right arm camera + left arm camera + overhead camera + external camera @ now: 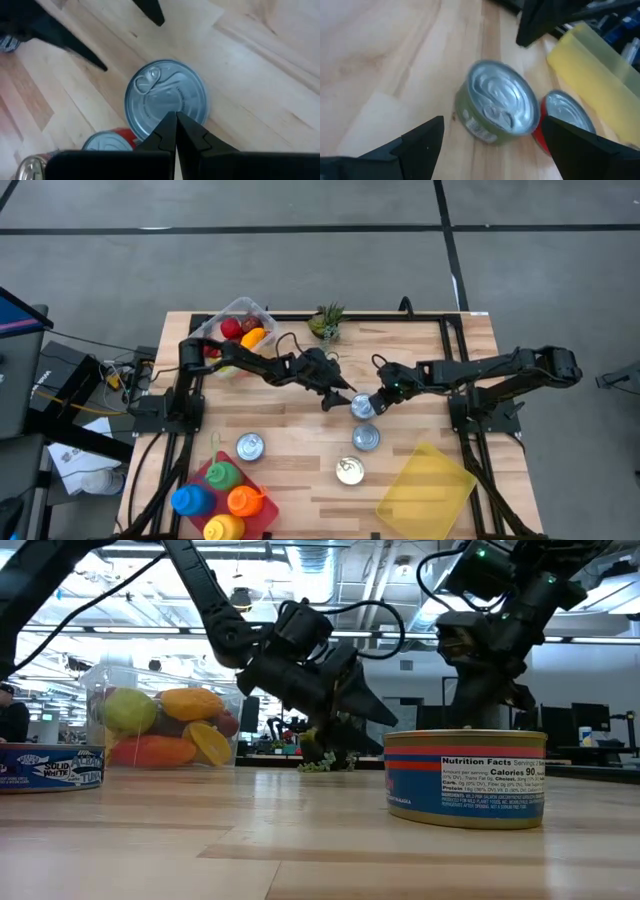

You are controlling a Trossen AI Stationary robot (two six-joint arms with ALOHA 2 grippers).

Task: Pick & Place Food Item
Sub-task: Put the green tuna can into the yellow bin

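A tin can [363,407] with a silver pull-tab lid and an olive-green side stands upright on the wooden table's middle. It also shows in the left wrist view [497,102] and the right wrist view [165,97]. My left gripper [338,397] is open, just left of the can, with its fingers [427,135] spread narrower than the can and short of it. My right gripper [379,402] is shut, and its tips [175,117] stand over the lid near its rim. My right gripper's shut fingertips [167,122] point down over the lid's edge [172,107] on the side toward the right arm. I cannot tell whether they touch the lid. The can stands flat on the table.
A red-labelled can [367,438] stands close to the near side of the green can, with two more cans [350,470] [249,446] nearer the front. A yellow bin [425,490] is front right and a red tray of bottles [222,495] front left. A clear tub of fruit [240,330] and a small plant [325,322] are at the back.
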